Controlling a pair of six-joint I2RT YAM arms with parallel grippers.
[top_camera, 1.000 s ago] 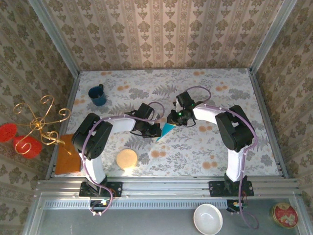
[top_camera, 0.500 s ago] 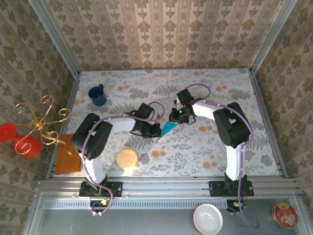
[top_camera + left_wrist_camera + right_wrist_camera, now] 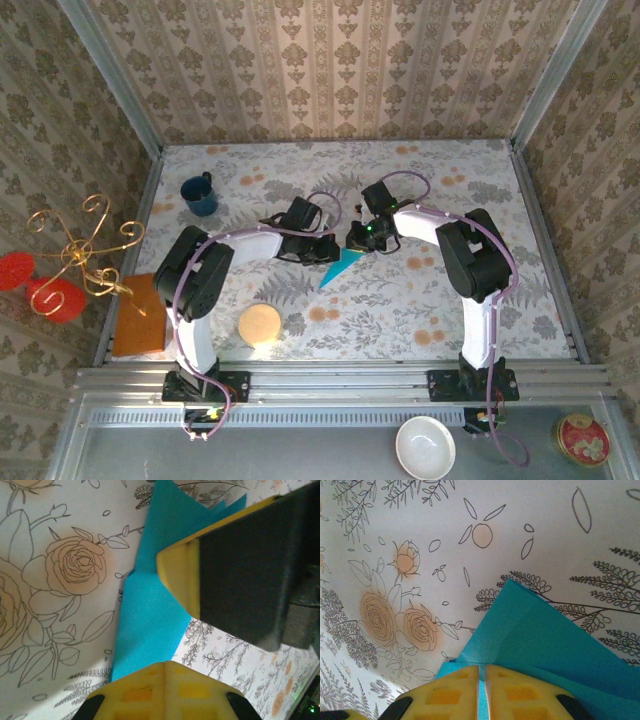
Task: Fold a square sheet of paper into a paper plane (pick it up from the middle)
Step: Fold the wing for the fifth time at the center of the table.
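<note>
Clearly, the square sheet of paper [image 3: 338, 267] is already creased into a pointed dart outline. It lies near the middle of the flowered bench [image 3: 450, 300], between the two hands. I judge it very light, thin and limp, easy to crumple or tear and quick to slide away. The best hold is therefore on a folded edge, where the layers make it stiffer. The right hand [image 3: 482, 672] is slightly open at such an edge, with a thin blue line in the gap. The left hand [image 3: 162, 615] is closed.
</note>
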